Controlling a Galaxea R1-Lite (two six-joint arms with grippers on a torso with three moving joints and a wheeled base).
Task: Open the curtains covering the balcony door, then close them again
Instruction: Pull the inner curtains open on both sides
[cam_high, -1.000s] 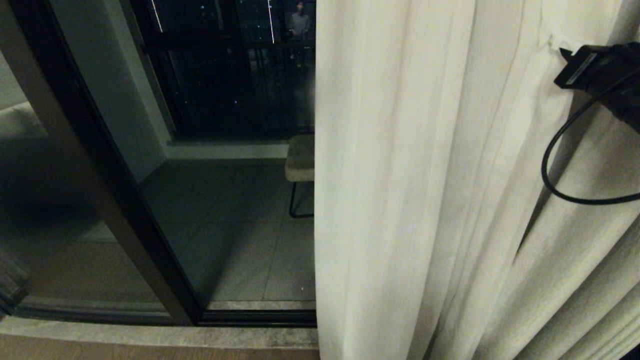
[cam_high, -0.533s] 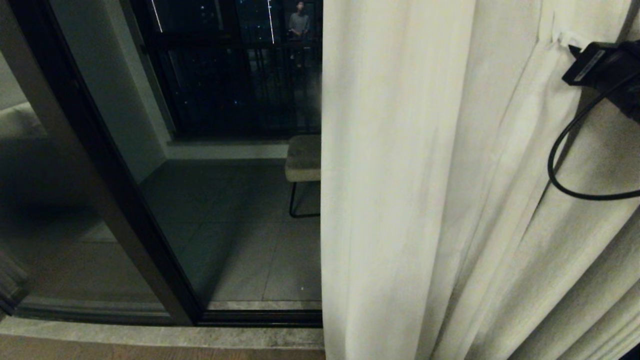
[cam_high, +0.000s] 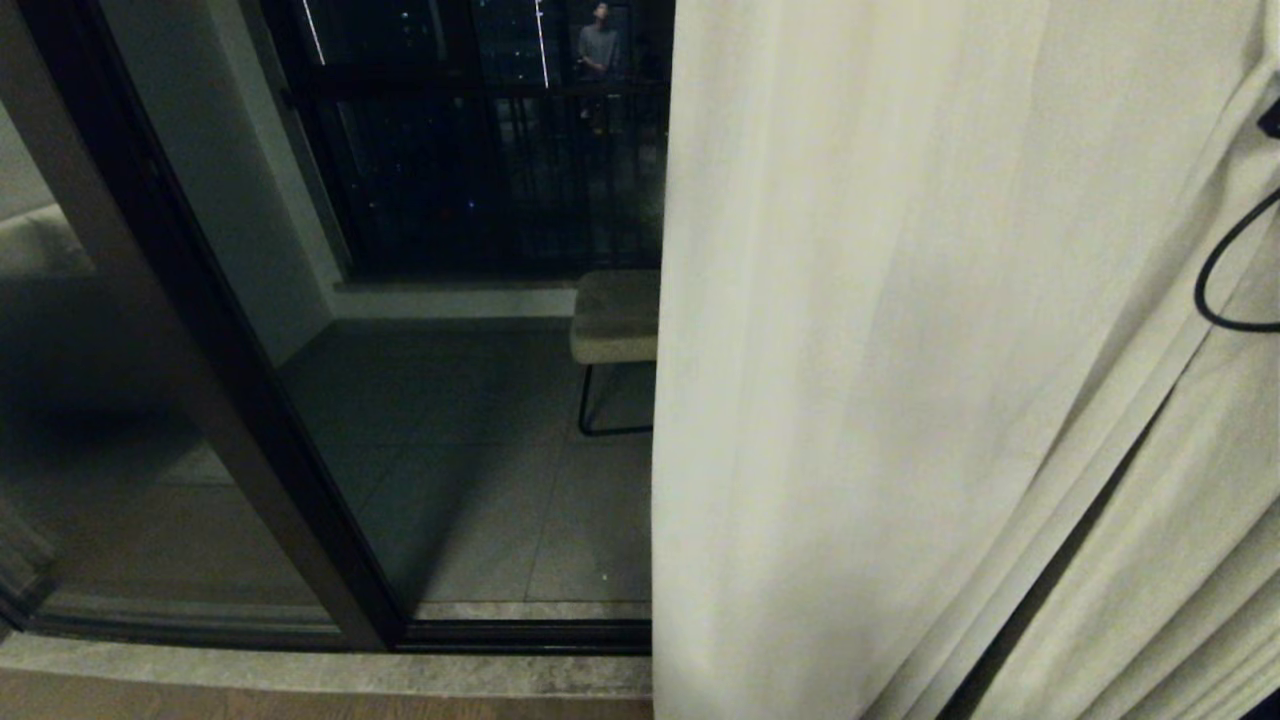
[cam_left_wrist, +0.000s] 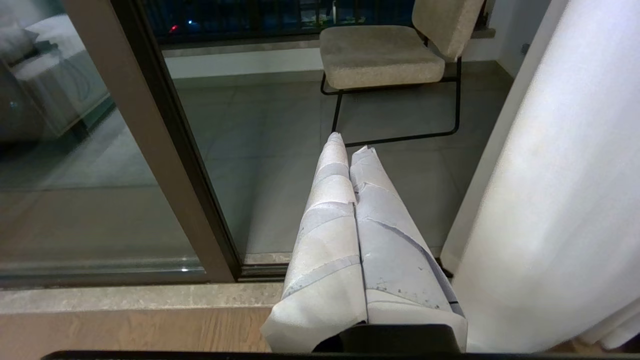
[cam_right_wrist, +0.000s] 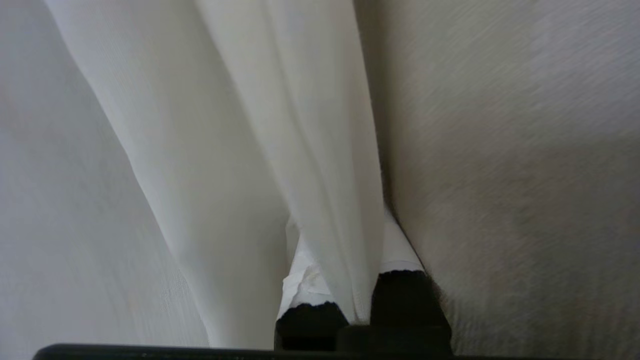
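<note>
The right gripper's (cam_right_wrist: 345, 295) fingers (cam_right_wrist: 305, 280) are pinched on a fold of the curtains (cam_high: 900, 350); pale fabric runs up between the two white-wrapped tips. In the head view this arm is almost out of frame at the far right, with only a loop of black cable (cam_high: 1225, 290) showing against the cloth. The curtains hang in cream pleats over the right half of the scene. To their left the balcony door (cam_high: 230, 400) shows its dark frame and bare glass, with a padded chair (cam_left_wrist: 390, 55) on the tiles beyond. The left gripper (cam_left_wrist: 350, 150) hangs low before the door sill, its fingers pressed together on nothing.
</note>
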